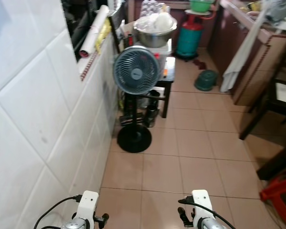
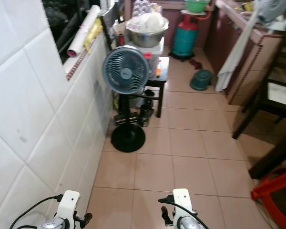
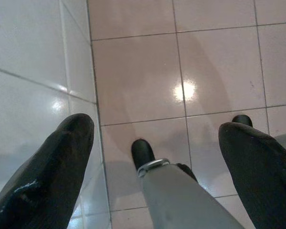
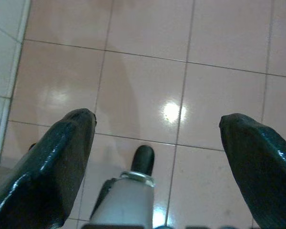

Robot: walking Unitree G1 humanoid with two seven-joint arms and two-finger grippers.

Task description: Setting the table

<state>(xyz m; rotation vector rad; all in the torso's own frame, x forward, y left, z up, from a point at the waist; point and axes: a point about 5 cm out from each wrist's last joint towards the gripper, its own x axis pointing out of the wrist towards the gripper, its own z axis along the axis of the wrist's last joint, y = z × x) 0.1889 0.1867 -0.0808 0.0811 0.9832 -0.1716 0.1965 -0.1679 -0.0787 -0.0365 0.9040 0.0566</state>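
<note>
We face narrow tiled corridor. Landmark: pedestal fan (image 1: 136, 70) ahead-left.

Beyond fan: metal bowl (image 1: 155, 32) holding white crockery, our likely tableware, nearer left arm.

Left gripper (image 3: 157, 157), right gripper (image 4: 155, 157): fingers spread wide, empty, well short of fan.

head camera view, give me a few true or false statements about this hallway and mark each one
1. A standing fan stands on the tiled floor beside the white tiled wall. True.
2. The left gripper is shut on a plate. False: its fingers are spread apart over bare floor, holding nothing.
3. A teal gas cylinder stands at the far end of the room. True.
4. The metal bowl sits on the floor in front of the fan. False: it is raised on a stand behind the fan.
5. The right gripper is open. True.
</note>
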